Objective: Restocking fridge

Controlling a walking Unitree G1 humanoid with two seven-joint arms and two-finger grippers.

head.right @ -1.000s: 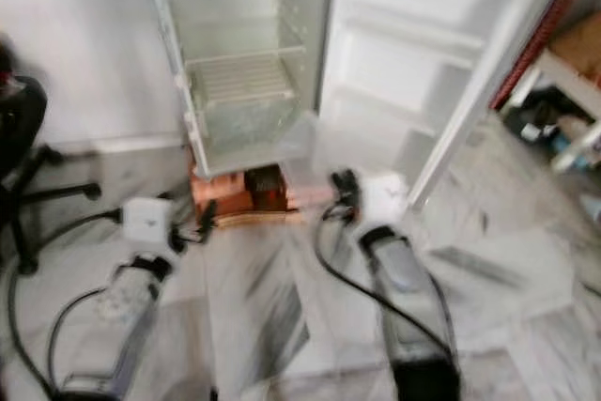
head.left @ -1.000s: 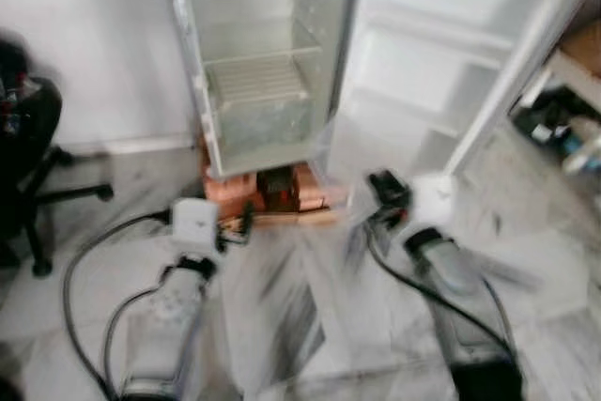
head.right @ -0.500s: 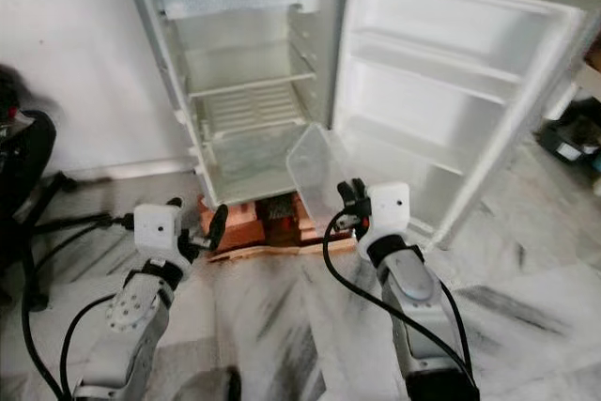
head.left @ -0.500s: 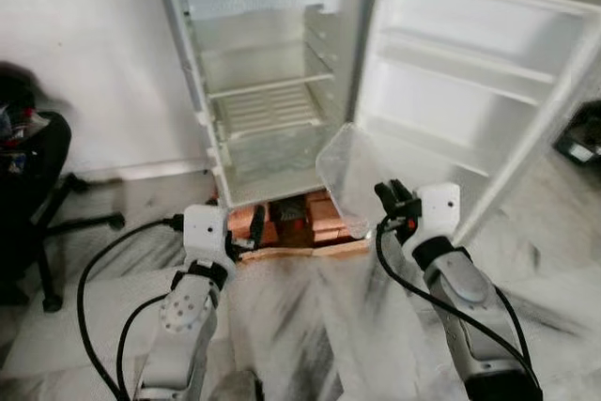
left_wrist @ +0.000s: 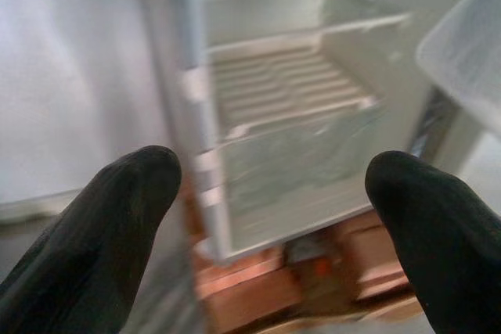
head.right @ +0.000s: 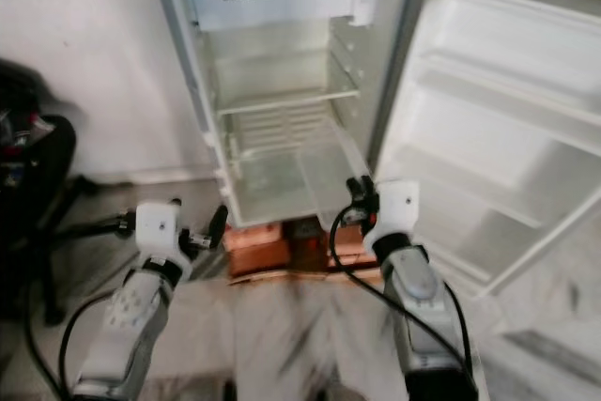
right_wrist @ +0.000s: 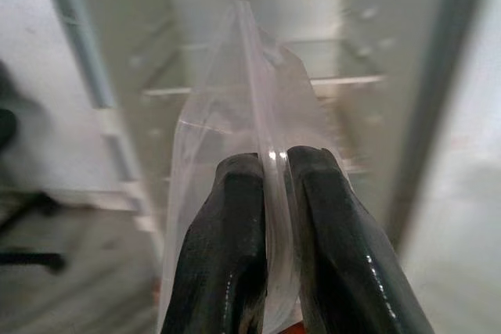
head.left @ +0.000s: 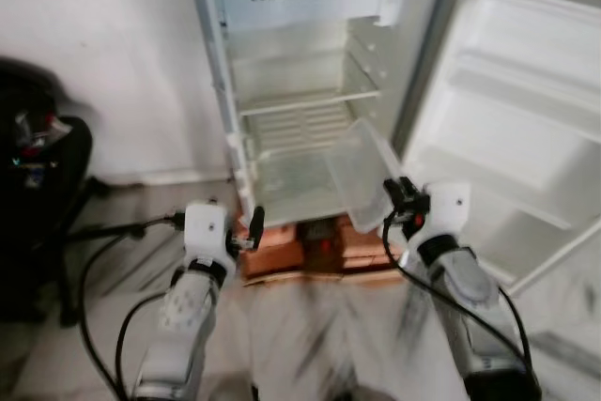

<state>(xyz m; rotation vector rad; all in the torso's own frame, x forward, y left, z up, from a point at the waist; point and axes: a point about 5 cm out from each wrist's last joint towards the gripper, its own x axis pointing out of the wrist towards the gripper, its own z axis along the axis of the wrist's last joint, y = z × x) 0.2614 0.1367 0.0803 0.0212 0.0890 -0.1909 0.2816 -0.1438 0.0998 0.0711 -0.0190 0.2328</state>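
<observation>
A small white fridge [head.left: 310, 91] stands open before me, its wire shelf [head.left: 305, 100] and its floor bare. My right gripper [head.left: 399, 200] is shut on the rim of a clear plastic container [head.left: 362, 174], held tilted at the lower right of the fridge opening. In the right wrist view both fingers [right_wrist: 235, 232] pinch the container's thin wall [right_wrist: 250, 91], with the fridge shelves behind it. My left gripper [head.left: 252, 230] hangs open and empty in front of the fridge's lower left corner; its fingertips [left_wrist: 117, 209] stand far apart.
The fridge door [head.left: 521, 138] is swung wide to the right, its door shelves bare. The fridge rests on bricks and a wooden board [head.left: 315, 249]. A black office chair [head.left: 42, 194] stands at the left by the white wall. Marble floor lies underfoot.
The view has shifted, so the fridge sits more to the right and nearer. The right gripper's clear container now overlaps the lower right of the fridge opening instead of the door hinge.
</observation>
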